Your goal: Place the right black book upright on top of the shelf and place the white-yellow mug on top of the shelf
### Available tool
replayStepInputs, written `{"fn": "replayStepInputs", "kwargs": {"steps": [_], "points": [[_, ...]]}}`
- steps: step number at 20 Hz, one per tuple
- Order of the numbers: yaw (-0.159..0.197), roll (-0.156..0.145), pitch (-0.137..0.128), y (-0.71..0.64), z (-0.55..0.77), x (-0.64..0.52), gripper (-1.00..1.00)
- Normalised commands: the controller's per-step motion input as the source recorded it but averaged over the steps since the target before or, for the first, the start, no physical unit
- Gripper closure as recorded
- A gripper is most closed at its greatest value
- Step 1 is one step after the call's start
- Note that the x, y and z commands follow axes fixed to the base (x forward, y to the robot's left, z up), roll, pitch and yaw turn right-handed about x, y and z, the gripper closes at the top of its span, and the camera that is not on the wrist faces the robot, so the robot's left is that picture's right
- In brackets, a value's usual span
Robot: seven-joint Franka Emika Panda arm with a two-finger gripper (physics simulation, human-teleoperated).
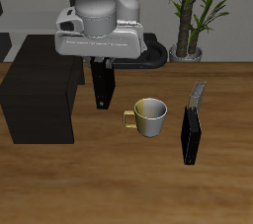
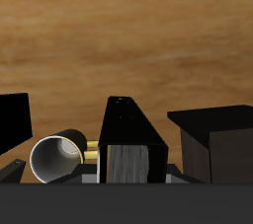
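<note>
1. The white-yellow mug (image 1: 150,116) is seen upright on the table, mouth up. Only its inner wall is shown within it, and the handle is turned toward nine o'clock in the exterior view.
2. The shelf (image 1: 40,90) is found at nine o'clock of the mug. Neither book nor mug is set on its top yet.
3. The right black book (image 1: 103,88) is held upright between shelf and mug, at about ten o'clock of the mug, pinched by the gripper (image 1: 103,73) — whether its lower edge touches the table cannot be told.
4. A second black book (image 1: 190,135) is stood at three o'clock of the mug, with a grey book (image 1: 198,94) just behind it.
5. Only in the wrist view are the held book's pale page edges (image 2: 125,164) shown, pressed between the fingers (image 2: 91,176), with the mug (image 2: 54,157) and the shelf (image 2: 219,139) on either side.
6. Only in the exterior view is a potted plant (image 1: 193,11) shown — at one o'clock, far back.
</note>
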Motion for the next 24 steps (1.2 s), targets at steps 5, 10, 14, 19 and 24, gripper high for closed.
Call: {"fn": "replayStepInputs", "kwargs": {"steps": [5,10,14,19,24], "points": [[-0.014,-0.027,-0.067,-0.08,0.41,-0.65,1.0],[0.0,0.03,-0.046,-0.06,0.21,-0.61,1.0],[0.015,0.015,-0.07,-0.2,0.21,-0.6,1.0],[0.014,0.008,-0.041,-0.28,0.16,-0.4,1.0],[-0.041,-0.029,0.018,-0.53,-0.05,-0.3,1.0]]}}
